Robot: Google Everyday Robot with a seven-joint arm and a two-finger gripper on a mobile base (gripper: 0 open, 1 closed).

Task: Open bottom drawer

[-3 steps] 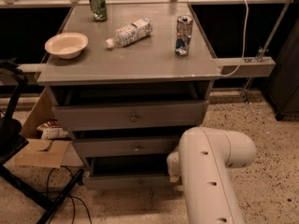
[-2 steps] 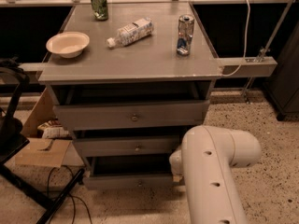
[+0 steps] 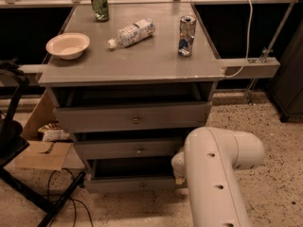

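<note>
The pincer (image 3: 179,174) sits low at the right end of the bottom drawer (image 3: 118,185), almost wholly hidden behind the robot's white arm (image 3: 215,174). Only a pale rounded part and a small yellowish bit show at the drawer's edge, but the pincer is shut; I cannot tell whether it touches the drawer.

The bottom drawer is the lowest of three in the grey cabinet. It has the slimmest front, and its tiny round knob (image 3: 140,186) sits at the centre. It stands pulled out a little, with a dark gap showing above its front panel. Above it are the middle drawer (image 3: 128,149) and the tall top drawer (image 3: 132,118), each also with a dark gap over its front.

On the grey worktop (image 3: 142,63) there is a pale bowl (image 3: 67,45) at the left. A green can (image 3: 99,4) stands upright at the back, and a plastic bottle (image 3: 131,32) lies on its side near the middle. A silver and blue can (image 3: 187,35) stands upright at the right.

A cardboard box (image 3: 42,150) rests on the speckled floor (image 3: 270,131) left of the cabinet.
</note>
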